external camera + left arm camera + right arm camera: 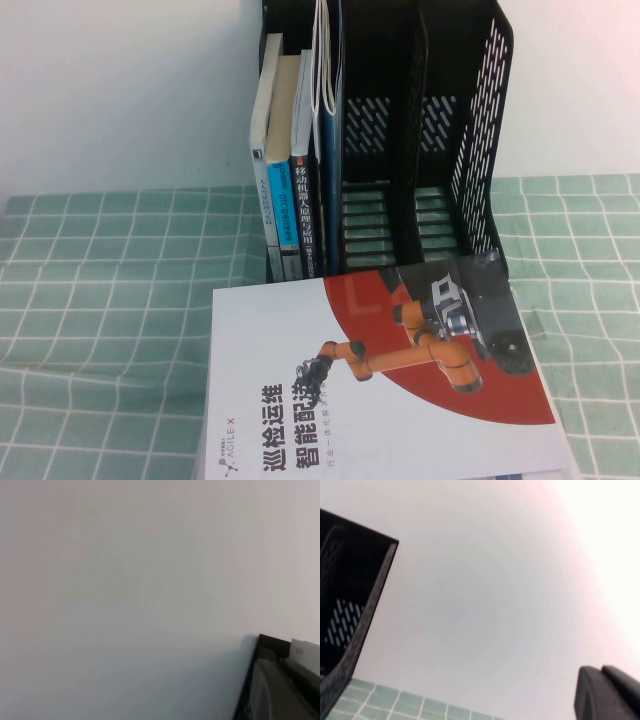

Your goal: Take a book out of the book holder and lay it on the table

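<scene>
Heads-up: the book (328, 150) is not out yet. It stands upright in the holder (480, 120), pressed against the thick books (285, 200) on its left, with empty compartments on its right. Neither arm shows in the high view. The right gripper (602, 672) is up in the air off the holder's right side, facing the wall, fingers pinched together on nothing, so you have to spread them before any approach or you'll just jab the cover. The left gripper is closed too; its camera sees mostly wall plus a top corner of the holder. Main risks as I see them: the book is a thin softcover, so a grip high on one corner likely lets it bend or slip out mid-lift. It sits tight against the neighbours, so a skewed pull could drag a thick book along or rock the tall holder. Pull straight up and clear the rim before tilting, or the lower edge may catch on the slotted wall. The landing zone is a problem too: the white-and-red book (300, 380) lies flat right in front of the holder, so a short drop ends up on it, not on the table (100, 300). Aim for bare cloth off to the side.
</scene>
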Robot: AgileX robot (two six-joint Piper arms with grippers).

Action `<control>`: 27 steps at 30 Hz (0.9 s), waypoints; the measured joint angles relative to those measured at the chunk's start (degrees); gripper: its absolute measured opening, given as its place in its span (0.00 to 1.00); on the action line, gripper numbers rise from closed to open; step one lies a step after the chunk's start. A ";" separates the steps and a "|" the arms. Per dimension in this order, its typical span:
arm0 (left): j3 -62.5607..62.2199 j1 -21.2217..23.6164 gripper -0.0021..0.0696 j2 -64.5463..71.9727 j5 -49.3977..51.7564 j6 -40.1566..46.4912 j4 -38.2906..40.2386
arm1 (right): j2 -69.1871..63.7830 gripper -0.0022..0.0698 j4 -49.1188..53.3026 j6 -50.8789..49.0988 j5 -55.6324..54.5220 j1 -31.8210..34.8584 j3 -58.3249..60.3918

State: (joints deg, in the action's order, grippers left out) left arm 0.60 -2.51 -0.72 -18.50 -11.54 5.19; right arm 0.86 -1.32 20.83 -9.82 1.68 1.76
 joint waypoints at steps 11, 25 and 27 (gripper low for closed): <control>-13.64 0.00 0.03 0.00 19.45 -2.94 1.45 | 0.00 0.03 0.00 -2.98 -7.58 0.00 0.00; -30.03 0.00 0.03 17.73 47.54 0.17 8.27 | -6.10 0.03 -0.79 -15.49 16.35 0.00 -10.04; -33.58 0.00 0.03 23.50 50.06 5.25 12.72 | -9.84 0.03 -0.91 -15.54 20.27 0.00 -13.56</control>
State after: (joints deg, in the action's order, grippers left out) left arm -32.98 -2.51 22.77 31.55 -6.29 17.91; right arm -8.99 -2.23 5.29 10.45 1.68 -11.81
